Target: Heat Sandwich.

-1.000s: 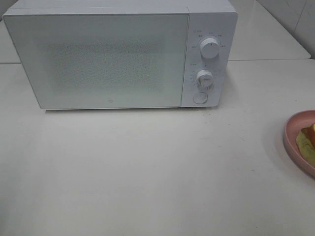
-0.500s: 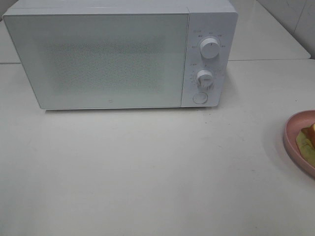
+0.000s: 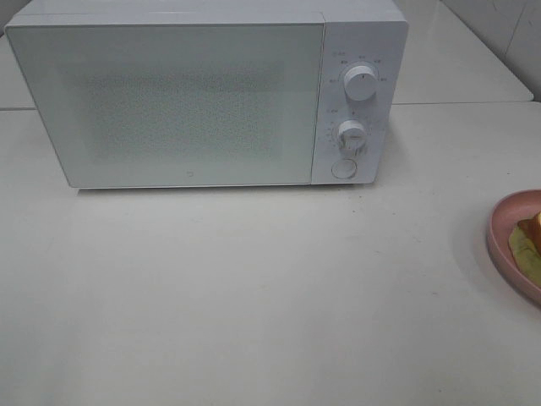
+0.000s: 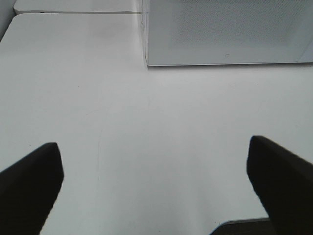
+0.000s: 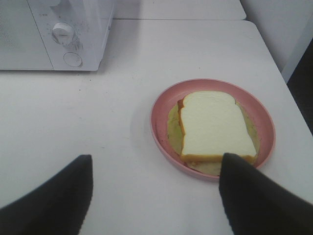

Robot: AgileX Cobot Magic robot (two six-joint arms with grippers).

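**Both tools released, sandwich on plate**

I see my left tool [image 4: 155, 188] spread wide over bare table [image 4: 146, 127], microwave [image 4: 225, 32] ahead. My right tool [image 5: 155, 193] gapes empty; the sandwich [image 5: 215, 125] sits on the pink plate [image 5: 159, 115] just ahead of it.

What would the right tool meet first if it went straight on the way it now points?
Probably the sandwich on the pink plate, which lie just ahead of the open right tool; depth is unclear.
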